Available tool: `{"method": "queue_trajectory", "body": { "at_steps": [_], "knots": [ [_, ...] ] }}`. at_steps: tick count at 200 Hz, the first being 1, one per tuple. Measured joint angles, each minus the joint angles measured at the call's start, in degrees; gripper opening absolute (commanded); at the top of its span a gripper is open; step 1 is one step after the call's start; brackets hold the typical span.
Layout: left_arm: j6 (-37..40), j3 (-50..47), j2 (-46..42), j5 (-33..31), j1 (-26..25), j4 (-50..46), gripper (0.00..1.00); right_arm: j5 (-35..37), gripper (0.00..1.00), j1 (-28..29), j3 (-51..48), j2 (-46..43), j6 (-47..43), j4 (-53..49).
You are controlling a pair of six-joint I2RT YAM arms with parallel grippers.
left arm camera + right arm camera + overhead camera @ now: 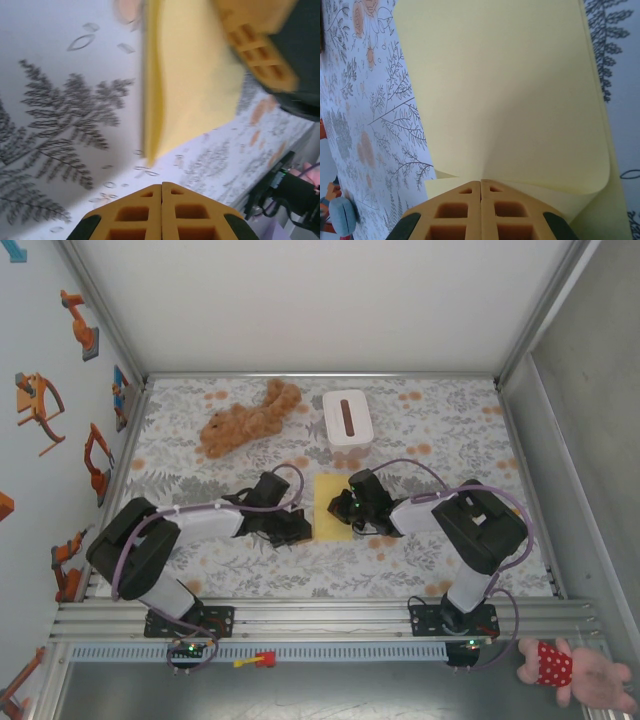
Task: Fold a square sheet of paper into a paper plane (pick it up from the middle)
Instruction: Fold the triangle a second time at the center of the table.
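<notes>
– Pincer status pls: right pincer point(480, 183) and left pincer point(161, 189), why parked there?
– Big to small first. Floral desk point(450, 440) carries everything. At the back, plush toy point(248, 418) and white box point(347, 416) sit well apart from the work, prob. to keep the middle free. Mid-desk, betw. both arms, lies the square sheet of paper point(332, 502), doubled over into a narrow strip. Top flap bows up, fold not sharp yet.
– And the right one?
– Tips together, touching the flap's near edge. Nipping it or just pressing, can't tell. Either way I'd say it pins the flap so the fold can't spring open.
– Left?
– Tips together too, nothing betw. them. Just beside the sheet's layered edge, not touching. Prob. shut to serve as a blunt presser for the crease.
</notes>
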Motion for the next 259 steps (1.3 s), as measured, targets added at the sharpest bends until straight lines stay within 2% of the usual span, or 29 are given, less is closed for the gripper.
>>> {"method": "queue_trajectory", "body": {
  "at_steps": [22, 52, 90, 175, 259],
  "knots": [
    [0.0, 2.5, -1.2, -0.4, 0.0, -0.2, 0.05, 0.0, 0.0, 0.0, 0.0, 0.0, 0.0, 0.0],
    [-0.1, 5.3, 2.5, -0.4, 0.0, 0.5, 0.03, 0.0, 0.0, 0.0, 0.0, 0.0, 0.0, 0.0],
    [-0.3, 5.6, 7.2, -0.5, 0.0, 0.6, 0.02, 0.0, 0.0, 0.0, 0.0, 0.0, 0.0, 0.0],
    [-0.4, 6.6, 10.6, -1.5, 0.0, -1.0, 0.0, -0.2, 0.0, 0.0, 0.1, -0.1, -0.7, -0.1],
    [-0.5, 7.4, 11.1, -1.5, 0.0, -2.3, 0.0, -1.6, 0.0, 0.0, 3.1, -7.9, -12.3, -12.8]
  ]
}}
